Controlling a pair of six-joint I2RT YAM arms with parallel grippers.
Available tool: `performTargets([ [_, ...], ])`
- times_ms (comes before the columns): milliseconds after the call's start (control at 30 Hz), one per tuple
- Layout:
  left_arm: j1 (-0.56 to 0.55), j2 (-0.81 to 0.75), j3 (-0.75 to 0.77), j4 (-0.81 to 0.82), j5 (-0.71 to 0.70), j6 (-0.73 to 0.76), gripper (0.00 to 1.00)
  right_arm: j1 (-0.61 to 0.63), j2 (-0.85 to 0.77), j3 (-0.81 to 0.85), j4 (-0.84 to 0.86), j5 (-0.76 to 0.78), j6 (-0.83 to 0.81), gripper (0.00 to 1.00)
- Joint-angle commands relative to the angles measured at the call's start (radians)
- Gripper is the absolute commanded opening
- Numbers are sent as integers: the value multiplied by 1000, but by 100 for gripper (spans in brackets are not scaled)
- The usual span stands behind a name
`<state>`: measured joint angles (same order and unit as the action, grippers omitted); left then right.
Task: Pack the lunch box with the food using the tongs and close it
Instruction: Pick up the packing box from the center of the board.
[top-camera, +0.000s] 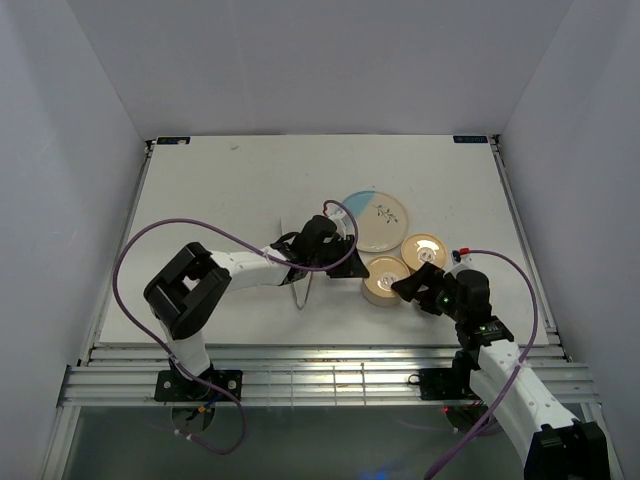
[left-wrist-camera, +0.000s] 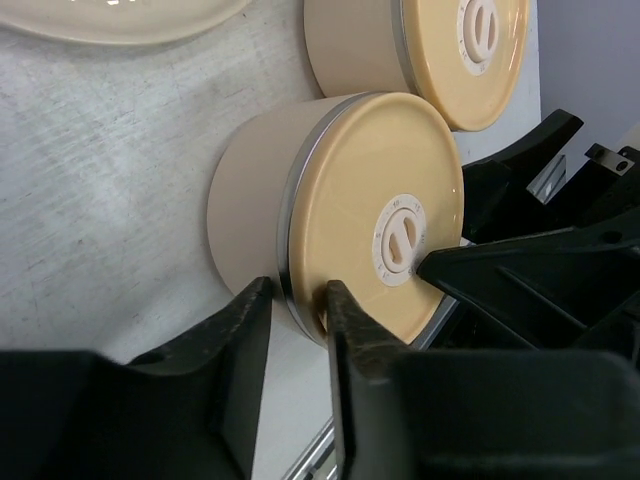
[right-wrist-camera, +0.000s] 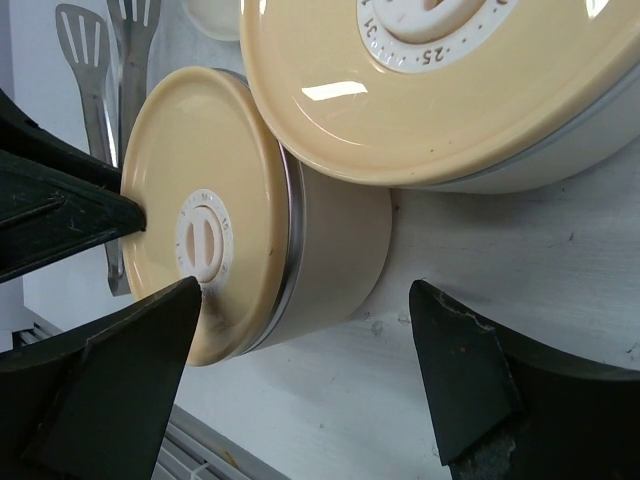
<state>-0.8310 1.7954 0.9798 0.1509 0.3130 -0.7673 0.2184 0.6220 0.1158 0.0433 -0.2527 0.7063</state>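
Tongs (top-camera: 303, 288) lie flat on the table (top-camera: 220, 190), at 9 o'clock from the near box (top-camera: 385, 283). Left claw (left-wrist-camera: 298, 310) is closing on that box's lid (left-wrist-camera: 370, 190) at the rim. Plate (top-camera: 372, 228) sits at 12 o'clock and far box (top-camera: 423, 250) at 2. Both boxes are lidded, contents hidden. Right claw (right-wrist-camera: 305, 310) stands wide apart, straddling the near box.
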Motion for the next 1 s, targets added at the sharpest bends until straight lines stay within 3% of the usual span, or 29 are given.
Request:
performTargets([
  [0,-5,-56,-29,-99,-46,39,34,6,-24,28,-20,20,-5,90],
  [300,-3,-94,-36,-146,-58,57,14,6,-53,8,-16,1,30,90],
  [967,-3,-82,-41,-146,-61,51,2,6,22,-65,128,-68,162,90],
])
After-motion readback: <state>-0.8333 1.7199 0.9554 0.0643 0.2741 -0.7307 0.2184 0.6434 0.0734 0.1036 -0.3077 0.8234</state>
